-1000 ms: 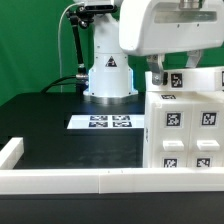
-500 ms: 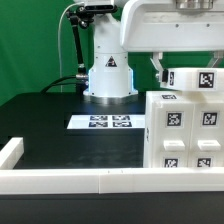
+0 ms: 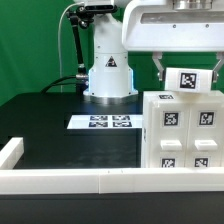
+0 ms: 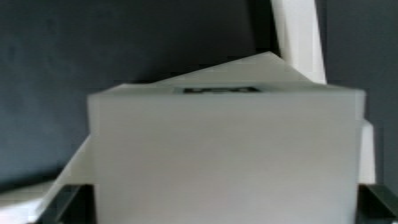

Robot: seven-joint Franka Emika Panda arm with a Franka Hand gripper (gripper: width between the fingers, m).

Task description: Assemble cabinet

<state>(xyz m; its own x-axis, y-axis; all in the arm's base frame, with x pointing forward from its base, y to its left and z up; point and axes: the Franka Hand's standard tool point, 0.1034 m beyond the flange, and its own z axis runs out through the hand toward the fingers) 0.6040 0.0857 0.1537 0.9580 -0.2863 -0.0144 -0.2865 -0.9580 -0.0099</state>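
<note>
The cabinet body (image 3: 184,132), a large white box with black-and-white tags and small tagged drawer fronts, stands at the exterior view's right. My gripper (image 3: 189,72) hangs just above its top and is shut on a white tagged piece (image 3: 191,81), held about level and close over the body. In the wrist view this piece (image 4: 222,140) fills most of the picture between my dark fingertips (image 4: 64,206). My gripper (image 4: 222,208) is closed on its sides. A white corner (image 4: 249,68) shows behind the piece; what it belongs to is hidden.
The marker board (image 3: 108,122) lies flat on the black table in front of the robot base (image 3: 108,76). A low white wall (image 3: 60,178) runs along the table's front edge and up the exterior view's left side.
My gripper has moved slightly sideways with the white piece. The piece has swung round while staying about level and sits a little clear of the cabinet top.
</note>
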